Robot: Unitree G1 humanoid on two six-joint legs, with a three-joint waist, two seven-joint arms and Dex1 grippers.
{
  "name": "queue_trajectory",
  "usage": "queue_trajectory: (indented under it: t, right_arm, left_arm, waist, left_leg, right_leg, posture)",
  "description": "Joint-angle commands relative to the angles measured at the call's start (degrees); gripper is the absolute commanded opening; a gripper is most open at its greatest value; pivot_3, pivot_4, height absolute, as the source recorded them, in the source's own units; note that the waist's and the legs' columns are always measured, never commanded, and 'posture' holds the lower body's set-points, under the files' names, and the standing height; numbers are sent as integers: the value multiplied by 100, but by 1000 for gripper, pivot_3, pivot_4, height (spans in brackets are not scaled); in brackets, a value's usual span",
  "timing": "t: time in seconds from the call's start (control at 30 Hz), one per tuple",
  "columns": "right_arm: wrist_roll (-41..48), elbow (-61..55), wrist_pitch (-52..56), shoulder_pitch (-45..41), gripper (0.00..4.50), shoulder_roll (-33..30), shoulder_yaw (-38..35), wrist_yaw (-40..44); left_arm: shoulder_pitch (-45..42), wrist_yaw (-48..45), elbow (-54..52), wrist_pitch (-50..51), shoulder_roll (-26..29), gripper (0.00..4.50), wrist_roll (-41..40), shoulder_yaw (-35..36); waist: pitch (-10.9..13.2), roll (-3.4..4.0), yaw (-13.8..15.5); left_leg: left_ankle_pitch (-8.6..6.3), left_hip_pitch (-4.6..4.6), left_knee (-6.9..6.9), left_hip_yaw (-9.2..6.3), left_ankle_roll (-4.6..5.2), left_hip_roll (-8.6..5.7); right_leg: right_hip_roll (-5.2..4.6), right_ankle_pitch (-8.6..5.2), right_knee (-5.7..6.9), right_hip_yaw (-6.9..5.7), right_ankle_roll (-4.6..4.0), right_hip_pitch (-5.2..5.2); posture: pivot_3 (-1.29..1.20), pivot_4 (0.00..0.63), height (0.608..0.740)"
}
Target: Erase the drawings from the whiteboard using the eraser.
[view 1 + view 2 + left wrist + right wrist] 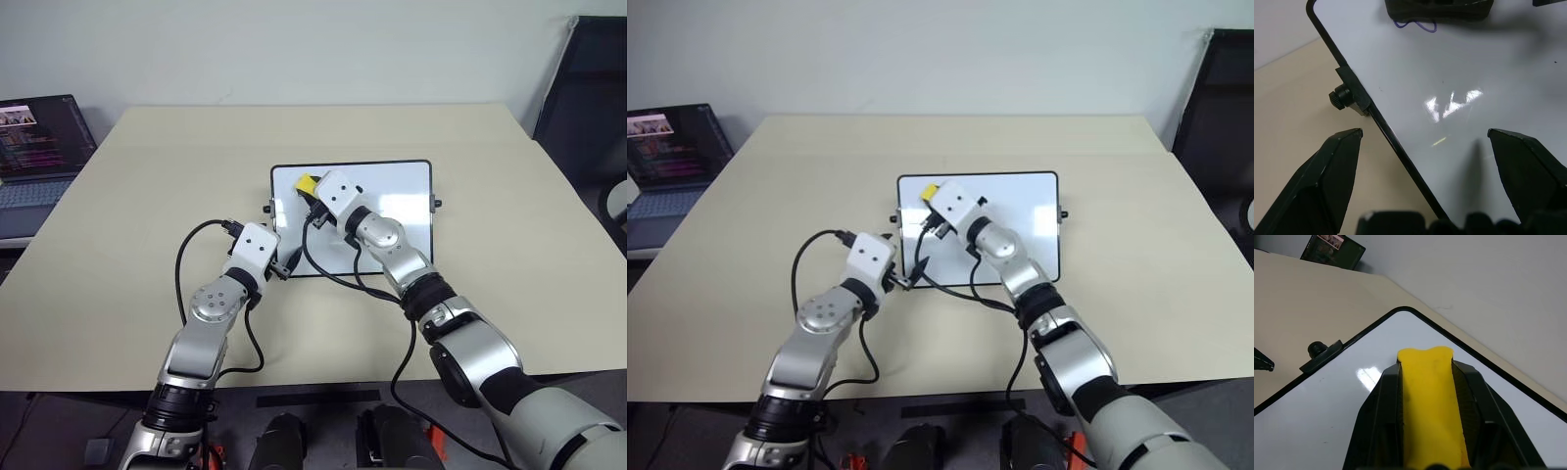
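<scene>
Now the right gripper (1427, 382) is clenching the eraser (1429, 396) over the whiteboard (392, 186) far-left corner; left gripper (1425, 142) is gaping, straddling the near-left edge. Pressing flat across the squiggle (1415, 24) should clear it.

Bright yellow eraser (1431, 401) between black tool fingers (1382, 416). White whiteboard (392, 201) with thin black frame and black side knobs. Small dark blue-purple squiggle, one of the drawings (1415, 25), on the white. Pale beige surface (147, 196). Dark laptop (39, 147) at far left, coloured lines on screen.
</scene>
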Motion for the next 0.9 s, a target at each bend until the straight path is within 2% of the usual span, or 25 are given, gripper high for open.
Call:
queue_trajectory:
  t: [0.03, 0.37, 0.9]
  right_arm:
    - [-5, -92, -171, -176, 1106, 83, -18, -7]
    - [-243, -271, 98, 224, 1106, -221, 42, -75]
    - [-325, -1908, 808, 1605, 1106, -1018, 30, 188]
  left_arm:
    - [-95, 35, -176, -79, 3, 4500, 10, 65]
    - [-84, 43, -203, -83, -8, 4500, 16, 54]
    - [-240, -79, -23, -178, -30, 4500, -1, -73]
  waist:
    - [0, 0, -1]
    - [0, 0, 2]
    - [-2, -3, 39]
  left_leg:
    - [0, 0, 0, 0, 0, 0]
    - [0, 0, 0, -1, 0, 0]
    - [1, 16, 10, -7, 1, -3]
  right_leg:
    - [0, 0, 0, -1, 0, 0]
    - [0, 0, 0, -1, 0, 0]
    - [-4, 0, 5, -7, 3, 23]
  posture:
    - [0, 150, 740]
    - [0, 150, 740]
    - [0, 150, 740]
